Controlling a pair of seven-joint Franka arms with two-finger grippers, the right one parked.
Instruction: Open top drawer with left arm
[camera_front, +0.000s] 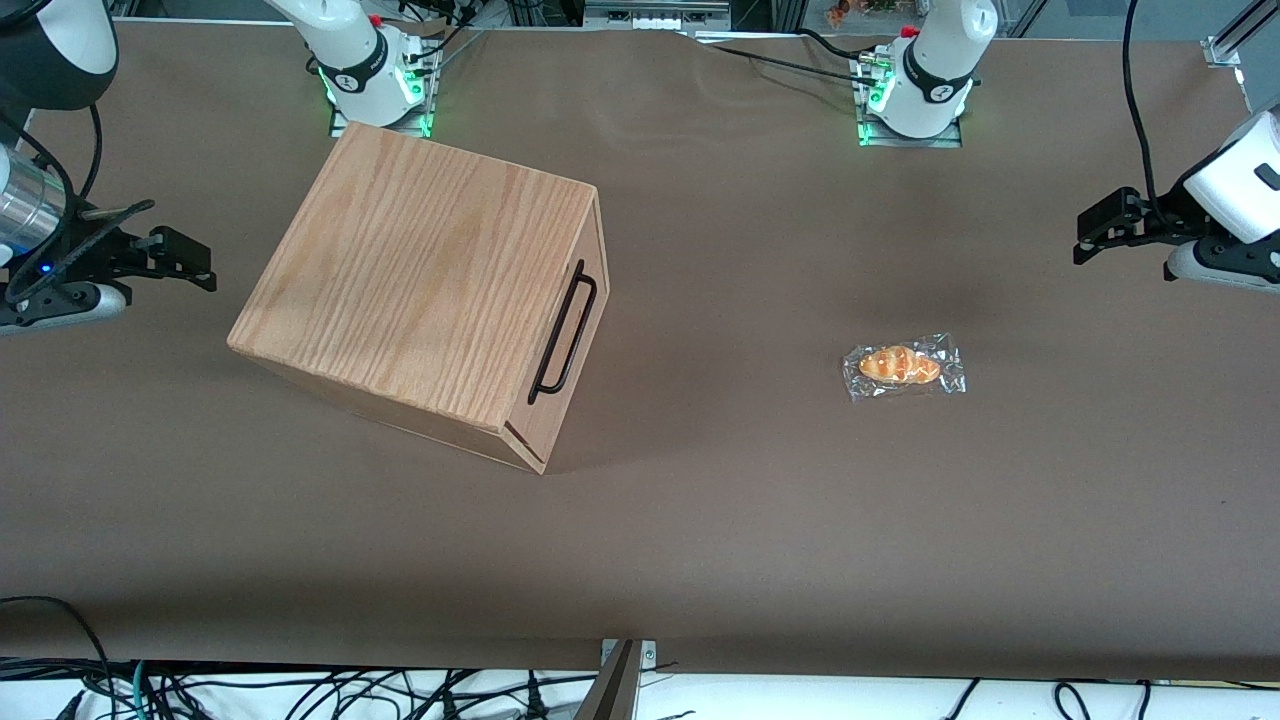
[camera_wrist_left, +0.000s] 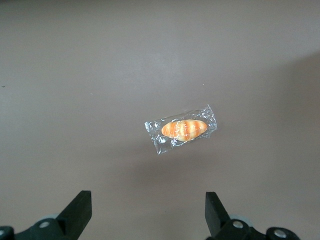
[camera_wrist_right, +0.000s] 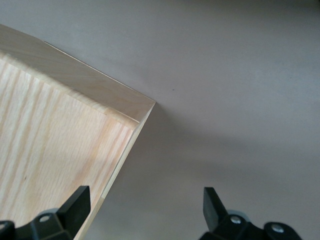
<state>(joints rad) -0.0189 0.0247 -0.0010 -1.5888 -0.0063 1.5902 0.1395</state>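
My gripper (camera_front: 1090, 232) hangs w/ fingers spread, nothing held, at working arm's end of table, above wrapped bun (camera_wrist_left: 184, 129). Top drawer (camera_front: 572, 330) shut, well apart, toward parked arm's end. Wood looks stiff, prob slides; grab black bar handle (camera_front: 562, 333) mid-span.

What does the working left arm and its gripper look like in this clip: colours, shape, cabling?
The left arm is bulky and glossy white with a dark grey joint cap; a black cable hangs down to it. Its gripper, at the working arm's end of the table, is small and black with two wedge-shaped fingers set well apart, on a pale grey mount.
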